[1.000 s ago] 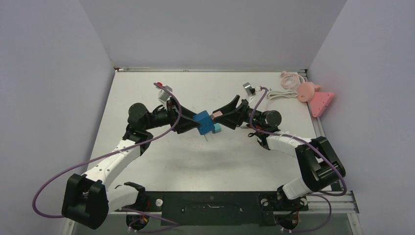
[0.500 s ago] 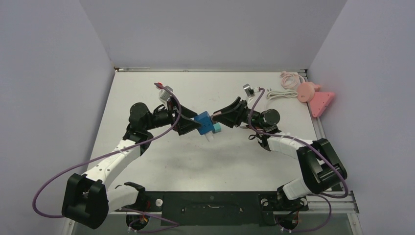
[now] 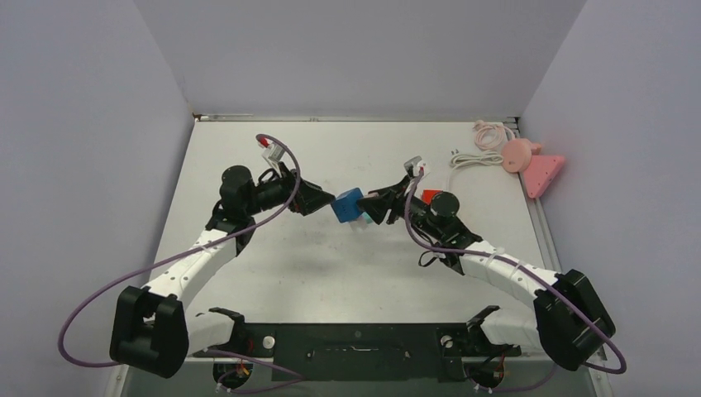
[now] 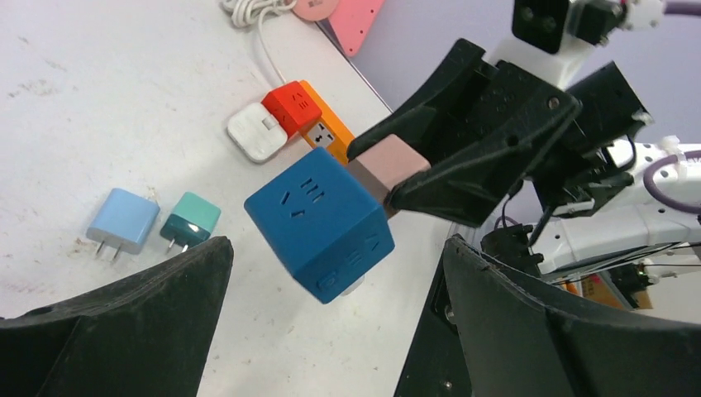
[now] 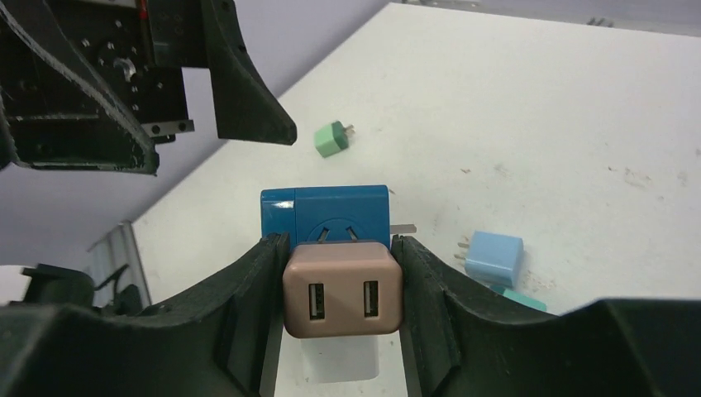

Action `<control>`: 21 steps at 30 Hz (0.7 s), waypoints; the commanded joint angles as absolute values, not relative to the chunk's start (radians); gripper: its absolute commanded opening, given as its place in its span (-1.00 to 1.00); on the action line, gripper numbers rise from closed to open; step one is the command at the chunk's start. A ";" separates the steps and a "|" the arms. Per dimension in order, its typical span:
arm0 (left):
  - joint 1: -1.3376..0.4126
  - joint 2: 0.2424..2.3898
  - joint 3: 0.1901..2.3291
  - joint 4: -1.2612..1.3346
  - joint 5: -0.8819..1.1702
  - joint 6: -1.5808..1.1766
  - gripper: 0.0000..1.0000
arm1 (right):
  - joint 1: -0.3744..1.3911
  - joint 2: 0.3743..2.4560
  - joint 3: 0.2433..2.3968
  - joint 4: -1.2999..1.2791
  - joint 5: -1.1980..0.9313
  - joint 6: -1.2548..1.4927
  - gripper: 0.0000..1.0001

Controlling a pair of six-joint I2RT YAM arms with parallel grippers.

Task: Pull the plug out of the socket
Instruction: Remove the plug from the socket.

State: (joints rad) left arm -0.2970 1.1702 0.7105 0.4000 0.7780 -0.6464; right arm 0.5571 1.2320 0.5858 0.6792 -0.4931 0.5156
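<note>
From above, the deep-blue plastic cube socket (image 3: 347, 205) hangs in the air over the middle of the white desk (image 3: 331, 281), between the two arms. The right gripper (image 3: 379, 205) is up against its right side. The left gripper (image 3: 321, 198) sits just beside its left side, apart from it as far as I can tell.

Through the left wrist camera, the left jaws are spread wide, with the cube beyond them and clear of both. The right jaws pinch a beige USB plug (image 4: 387, 168) seated in one face of the cube, so only that plug's pins carry the socket. That is my worry: if the pins slip, the cube drops to the desk, where a pale-blue adapter (image 4: 122, 219) and a teal adapter (image 4: 190, 219) lie. If the right arm pulls now, I reckon the socket simply goes along, since nothing grips it. The cube also hangs tilted, so left jaws closing on its corners could twist it against the pins.

Through the right wrist camera, the plug faces me: square, round-cornered and matte, with two USB ports side by side. It is clamped on both flanks and its back sits flush against the cube, with no gap I can see. The cube looks smooth and hard, likely slippery, and a metal prong shows at its right edge
</note>
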 commanded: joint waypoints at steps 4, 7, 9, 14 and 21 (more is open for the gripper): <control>-0.324 1.279 0.750 0.486 0.837 -0.736 0.92 | 0.737 1.150 0.548 0.658 -0.104 0.295 -0.89; -0.349 1.322 0.763 0.451 0.846 -0.734 0.92 | 0.790 1.152 0.553 0.649 -0.037 0.251 -0.89; -0.362 1.350 0.773 0.428 0.844 -0.735 0.92 | 0.817 1.157 0.557 0.643 -0.006 0.227 -0.89; -0.365 1.403 0.791 0.379 0.832 -0.745 0.92 | 0.876 1.164 0.557 0.644 0.084 0.184 -0.89; -0.365 1.456 0.814 0.328 0.838 -0.752 0.79 | 0.907 1.170 0.555 0.650 0.128 0.160 -0.89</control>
State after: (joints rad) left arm -0.3649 1.4322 0.7578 0.3519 0.8234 -0.7475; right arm 0.8932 1.1957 0.5373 0.5629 0.0677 0.1909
